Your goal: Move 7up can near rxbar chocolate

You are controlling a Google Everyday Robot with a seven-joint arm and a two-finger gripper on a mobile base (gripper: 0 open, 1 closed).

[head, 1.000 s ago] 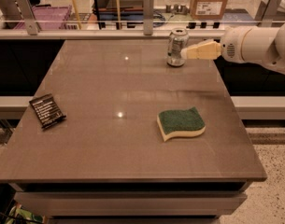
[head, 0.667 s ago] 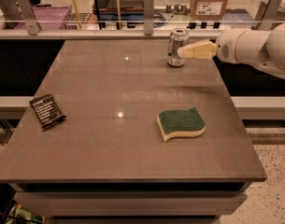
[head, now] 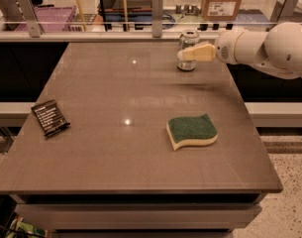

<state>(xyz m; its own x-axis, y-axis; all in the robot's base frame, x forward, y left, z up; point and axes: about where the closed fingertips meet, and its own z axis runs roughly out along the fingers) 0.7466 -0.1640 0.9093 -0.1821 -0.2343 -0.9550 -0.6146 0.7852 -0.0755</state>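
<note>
7up can (head: pixel 188 39) stands upright beyond the sponge (head: pixel 192 131), near the far desk (head: pixel 140 93) edge. Rxbar chocolate (head: pixel 50 117) lies well left of the sponge. My gripper (head: pixel 189 53) is at the can; it is open, not clamping yet. With a loose hold, I think the can may tip or slip.

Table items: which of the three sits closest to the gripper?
The 7up can, upright at the far right, with the gripper right at it. The sponge and rxbar chocolate lie flat, nearer the camera.

White arm (head: pixel 259 46), cream gripper (head: pixel 186 54), far right
</note>
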